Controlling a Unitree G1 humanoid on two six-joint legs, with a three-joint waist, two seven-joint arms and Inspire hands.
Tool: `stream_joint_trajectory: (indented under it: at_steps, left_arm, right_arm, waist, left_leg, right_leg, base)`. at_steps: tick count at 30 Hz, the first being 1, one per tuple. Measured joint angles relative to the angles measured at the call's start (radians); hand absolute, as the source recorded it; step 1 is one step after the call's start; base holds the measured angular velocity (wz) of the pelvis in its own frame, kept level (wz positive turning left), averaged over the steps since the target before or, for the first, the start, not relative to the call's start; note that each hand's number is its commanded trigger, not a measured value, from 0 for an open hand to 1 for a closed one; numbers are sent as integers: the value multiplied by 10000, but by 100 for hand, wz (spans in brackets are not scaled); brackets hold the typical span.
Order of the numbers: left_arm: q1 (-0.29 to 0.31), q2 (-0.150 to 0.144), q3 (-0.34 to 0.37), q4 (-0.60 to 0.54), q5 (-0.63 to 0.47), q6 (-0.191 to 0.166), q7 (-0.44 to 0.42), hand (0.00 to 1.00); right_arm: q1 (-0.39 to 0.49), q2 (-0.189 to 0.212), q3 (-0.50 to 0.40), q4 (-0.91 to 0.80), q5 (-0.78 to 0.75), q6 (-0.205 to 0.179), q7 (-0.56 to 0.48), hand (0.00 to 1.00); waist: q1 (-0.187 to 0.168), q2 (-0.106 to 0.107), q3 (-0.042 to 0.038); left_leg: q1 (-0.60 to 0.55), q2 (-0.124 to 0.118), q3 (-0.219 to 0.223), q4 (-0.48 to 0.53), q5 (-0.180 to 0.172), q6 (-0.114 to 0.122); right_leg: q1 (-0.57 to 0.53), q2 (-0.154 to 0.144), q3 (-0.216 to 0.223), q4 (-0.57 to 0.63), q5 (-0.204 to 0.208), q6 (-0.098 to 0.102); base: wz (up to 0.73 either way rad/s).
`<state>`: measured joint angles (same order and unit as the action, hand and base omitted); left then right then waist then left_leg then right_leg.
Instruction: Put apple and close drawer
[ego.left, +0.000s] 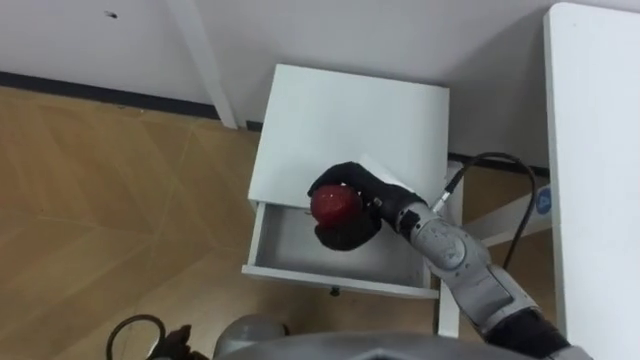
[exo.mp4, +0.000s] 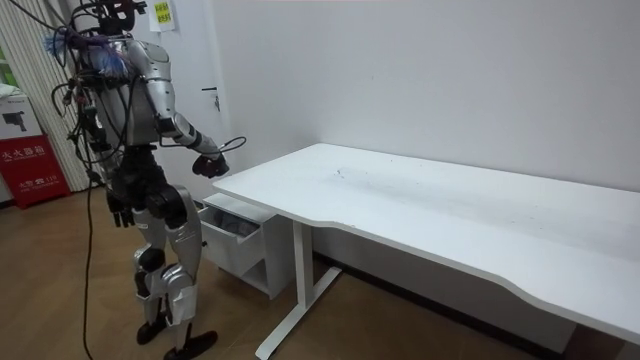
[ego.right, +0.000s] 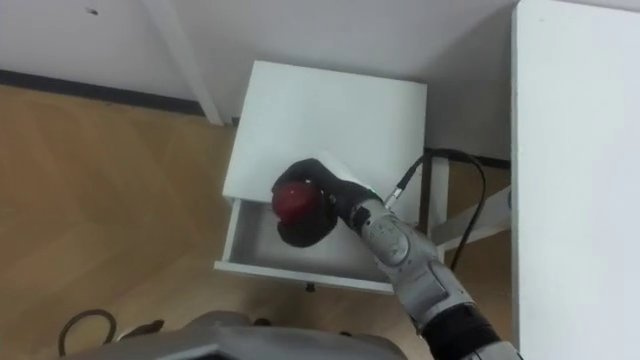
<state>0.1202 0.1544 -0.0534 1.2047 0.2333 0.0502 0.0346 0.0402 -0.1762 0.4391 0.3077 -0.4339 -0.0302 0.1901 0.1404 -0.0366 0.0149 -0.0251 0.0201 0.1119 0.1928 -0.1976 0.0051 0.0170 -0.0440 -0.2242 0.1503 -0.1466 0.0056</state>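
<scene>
— What is the right hand (ego.left: 352, 228) doing?
— Its black fingers are curled round a round red apple (ego.left: 335, 203), which sits in the grasp with its top showing.

— And where is that apple?
— It is held in the air over the open drawer (ego.left: 330, 280), a shallow white tray pulled out towards the robot, just at the front edge of the small white cabinet's flat top (ego.left: 350, 120). The apple is not lying in the drawer.

— What lies around that?
— A large white desk (ego.left: 600, 150) stands beside the cabinet on the robot's right, with a pale wooden floor (ego.left: 100, 200) to its left.

— And the other hand?
— In the room view the left hand (exo.mp4: 120, 212) hangs by the robot's hip while the robot stands upright facing the cabinet.
</scene>
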Motion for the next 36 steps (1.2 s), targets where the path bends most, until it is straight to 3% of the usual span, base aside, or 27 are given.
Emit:
stream_joint_trajectory:
  at_steps: [2, 7, 12, 19, 31, 36]
  left_arm:
    - [2, -1, -14, 25, -38, -11, 3, 0]
    - [8, -8, -29, 26, -41, -15, -41, 0]
    - [5, -22, -30, -5, -44, -52, -30, 0]
    - [32, -85, -24, 30, -40, -58, -1, 0]
    - [56, -82, -17, 30, -40, -55, 17, 0]
    - [69, -80, -7, 37, -84, -55, 43, 0]
  right_arm:
    - [50, -29, -1, 154, 3, 3, 90, 0]
    - [61, -86, -7, 522, -22, -8, 165, 0]
    - [30, -132, -21, 1047, -15, -21, 136, 0]
    - [66, -131, -94, 1098, -15, -24, 92, 0]
    - [197, -123, -321, 1097, -1, -24, 14, 0]
    - [233, -88, -411, 1193, 135, -90, -183, 0]
  waist:
    - [21, 27, 24]
    - [13, 68, 57]
    - [11, 92, 40]
    - [-5, 223, -86]
    - [-22, 169, -102]
    - [-215, 103, -89]
  left_leg:
    - [28, 4, -3, -37, 0, 0]
    - [-35, -2, -46, -29, -1, 2]
    - [-181, 8, -67, 63, -13, 21]
    - [-216, 11, -67, 141, -6, 31]
    - [-235, 3, -88, 230, -2, 39]
    - [-229, 2, -82, 267, -1, 41]
  right_leg:
    - [21, -2, 13, 0, -7, 11]
    - [-3, -2, -8, -9, -24, 39]
    - [-44, 13, -24, -8, -25, 41]
    - [-25, 13, -50, 10, -25, 40]
    - [-1, -7, -112, 12, -25, 40]
    - [29, -25, -53, 11, -25, 40]
  base:
    - [5]
    - [1]
    - [1]
    - [0]
    - [1]
    - [1]
